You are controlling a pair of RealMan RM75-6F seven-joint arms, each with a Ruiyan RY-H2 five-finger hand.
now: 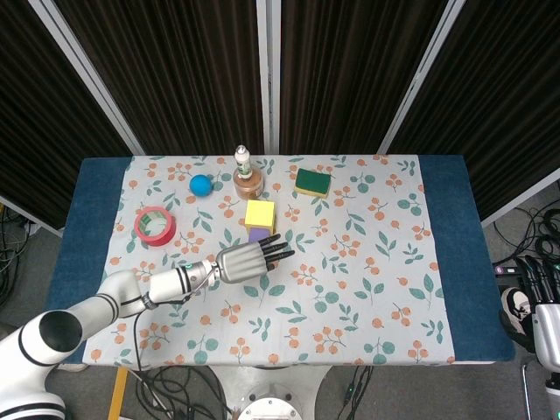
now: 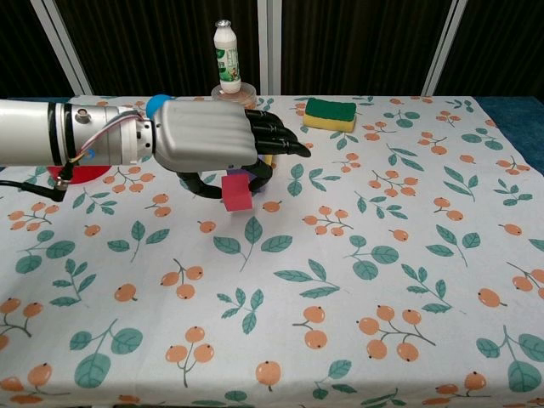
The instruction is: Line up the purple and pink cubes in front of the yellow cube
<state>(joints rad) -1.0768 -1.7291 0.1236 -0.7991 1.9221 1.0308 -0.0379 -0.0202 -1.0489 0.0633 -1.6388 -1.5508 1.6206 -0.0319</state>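
My left hand holds the pink cube from above, pinched under its fingers and raised a little off the cloth. In the head view the hand hides the pink cube. The purple cube sits right in front of the yellow cube, touching it, and the dark fingertips reach over it. In the chest view only a sliver of the purple cube shows behind the pink one. My right hand hangs off the table's right edge, holding nothing.
A blue ball and a red tape roll lie at the left. A white bottle stands on a brown jar behind the yellow cube. A green and yellow sponge lies at the back right.
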